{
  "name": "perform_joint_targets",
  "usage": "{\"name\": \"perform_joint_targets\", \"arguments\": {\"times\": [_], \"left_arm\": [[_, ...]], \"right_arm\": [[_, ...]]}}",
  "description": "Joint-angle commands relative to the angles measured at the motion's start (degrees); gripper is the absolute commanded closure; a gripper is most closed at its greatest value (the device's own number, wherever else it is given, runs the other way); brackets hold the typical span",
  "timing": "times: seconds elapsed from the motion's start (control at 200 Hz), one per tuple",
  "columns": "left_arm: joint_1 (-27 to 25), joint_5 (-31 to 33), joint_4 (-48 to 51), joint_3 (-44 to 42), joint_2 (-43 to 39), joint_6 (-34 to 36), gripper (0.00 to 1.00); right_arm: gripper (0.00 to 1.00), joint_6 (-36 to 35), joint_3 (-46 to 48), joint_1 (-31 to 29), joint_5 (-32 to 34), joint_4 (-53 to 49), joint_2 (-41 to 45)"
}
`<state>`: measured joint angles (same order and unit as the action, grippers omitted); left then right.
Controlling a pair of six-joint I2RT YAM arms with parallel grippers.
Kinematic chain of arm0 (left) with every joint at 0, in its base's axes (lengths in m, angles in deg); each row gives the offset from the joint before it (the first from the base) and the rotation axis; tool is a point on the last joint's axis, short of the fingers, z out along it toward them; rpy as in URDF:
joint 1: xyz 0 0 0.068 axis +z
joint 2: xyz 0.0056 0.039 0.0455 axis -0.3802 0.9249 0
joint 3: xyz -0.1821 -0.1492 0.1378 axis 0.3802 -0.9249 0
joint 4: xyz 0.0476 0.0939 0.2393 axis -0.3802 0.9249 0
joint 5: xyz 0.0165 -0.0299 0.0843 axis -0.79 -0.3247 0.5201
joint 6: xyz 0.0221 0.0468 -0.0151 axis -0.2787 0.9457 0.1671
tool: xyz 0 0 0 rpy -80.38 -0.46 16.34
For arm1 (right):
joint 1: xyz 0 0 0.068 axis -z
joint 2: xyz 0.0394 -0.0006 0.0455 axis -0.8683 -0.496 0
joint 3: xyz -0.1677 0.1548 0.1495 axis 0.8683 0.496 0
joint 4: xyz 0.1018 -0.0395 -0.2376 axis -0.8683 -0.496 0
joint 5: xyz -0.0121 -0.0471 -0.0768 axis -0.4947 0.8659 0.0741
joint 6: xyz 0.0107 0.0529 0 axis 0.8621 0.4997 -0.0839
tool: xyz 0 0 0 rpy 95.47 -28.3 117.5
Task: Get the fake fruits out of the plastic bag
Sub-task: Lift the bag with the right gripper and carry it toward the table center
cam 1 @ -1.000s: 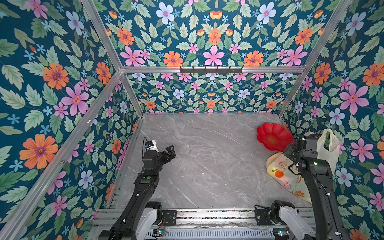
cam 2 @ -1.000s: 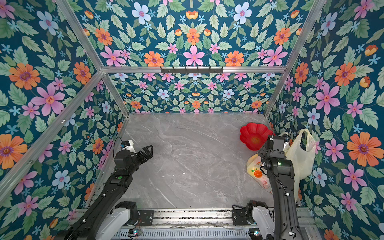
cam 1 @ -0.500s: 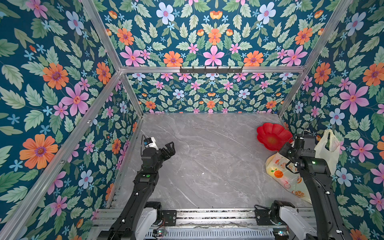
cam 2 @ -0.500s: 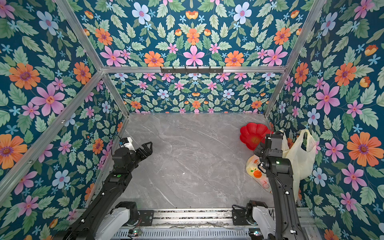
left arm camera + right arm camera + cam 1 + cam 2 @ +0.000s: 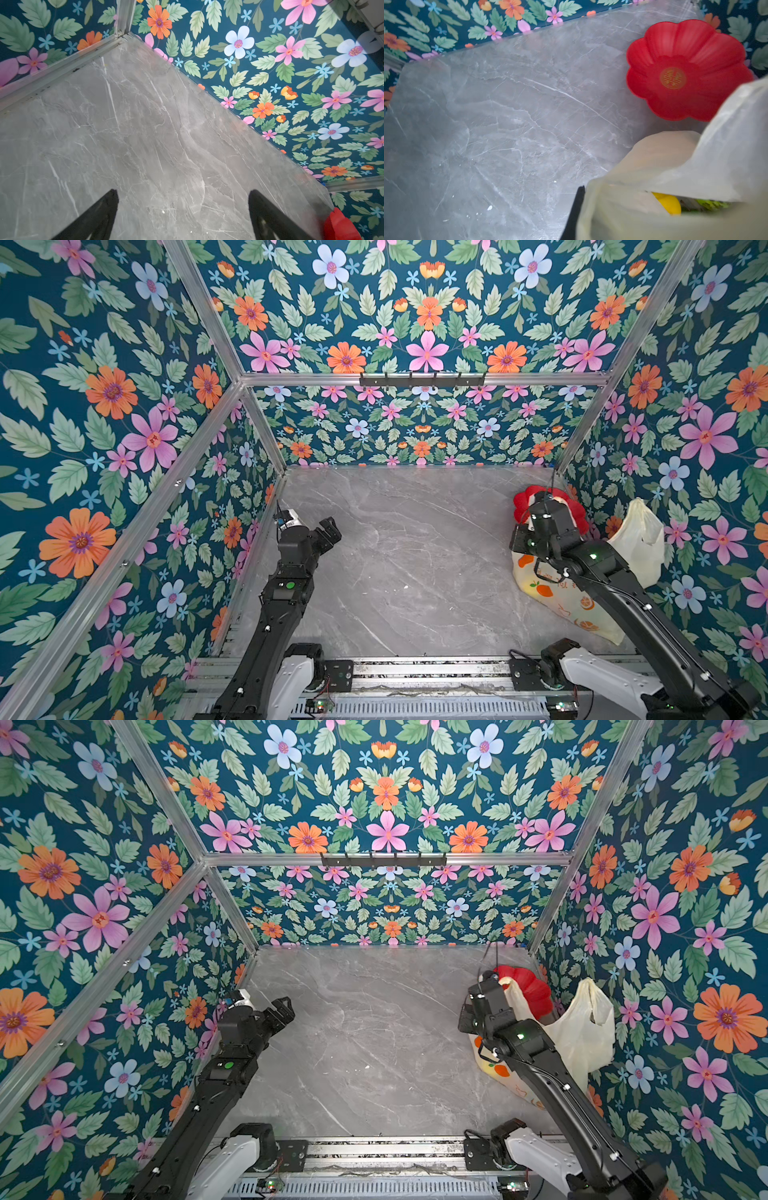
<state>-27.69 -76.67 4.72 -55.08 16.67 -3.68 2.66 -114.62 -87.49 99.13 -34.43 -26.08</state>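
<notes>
Two fake fruits [image 5: 668, 202], yellow and green, were glimpsed inside the plastic bag [image 5: 582, 1027] at four o'clock on the tabletop [image 5: 415, 564]. Its top was clenched by the right end effector [image 5: 490, 981]; the left end effector [image 5: 330, 531] was held released at nine o'clock.

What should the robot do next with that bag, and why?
Probably lift the pinched edge a little: the right gripper is shut on the rim of the plastic bag, a yellow fruit shows inside its mouth, and the left gripper hangs open and empty across the table. A wider opening would let it reach in.
</notes>
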Motion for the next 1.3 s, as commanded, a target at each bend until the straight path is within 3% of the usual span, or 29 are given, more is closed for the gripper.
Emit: {"name": "perform_joint_targets", "arguments": {"times": [0.0,0.26,0.5,0.67,0.755,0.895,1.0,1.085,1.2,1.295], "left_arm": [[0.07,3.97,2.63,0.76,-1.28,0.08,0.00],[0.07,9.91,5.22,0.13,-6.94,0.13,0.00],[0.08,14.88,8.26,0.10,-12.13,0.04,0.00],[0.07,15.58,11.67,1.91,-13.24,0.55,0.00],[0.07,15.50,12.71,2.39,-13.58,0.85,0.00],[0.07,11.94,12.19,2.98,-12.67,1.54,0.00],[0.07,6.77,11.39,5.08,-8.99,2.69,0.00],[0.07,1.63,11.18,8.62,-4.36,4.77,0.00],[-1.81,-7.81,10.73,15.08,2.26,7.56,0.00],[-11.56,-3.13,10.67,19.95,5.52,12.13,0.00]], "right_arm": [[1.00,1.41,-3.65,-5.11,2.47,3.83,-4.86],[1.00,-0.01,-19.39,-17.34,-0.57,7.60,-25.37],[1.00,-4.17,-44.12,-23.74,-3.21,1.50,-47.16],[1.00,-4.62,-53.27,-24.72,-3.18,-2.00,-53.44],[0.99,-4.74,-52.73,-24.76,-3.96,-1.34,-53.02],[0.54,-5.20,-50.10,-25.56,-4.92,-0.81,-49.90],[0.33,-5.10,-45.36,-26.52,-4.86,0.60,-44.86],[0.26,-4.60,-40.60,-27.30,-4.27,1.25,-39.56],[0.23,-3.78,-32.70,-27.53,-2.82,2.54,-30.09],[0.21,-3.21,-24.71,-27.52,-0.79,4.42,-21.63]]}}
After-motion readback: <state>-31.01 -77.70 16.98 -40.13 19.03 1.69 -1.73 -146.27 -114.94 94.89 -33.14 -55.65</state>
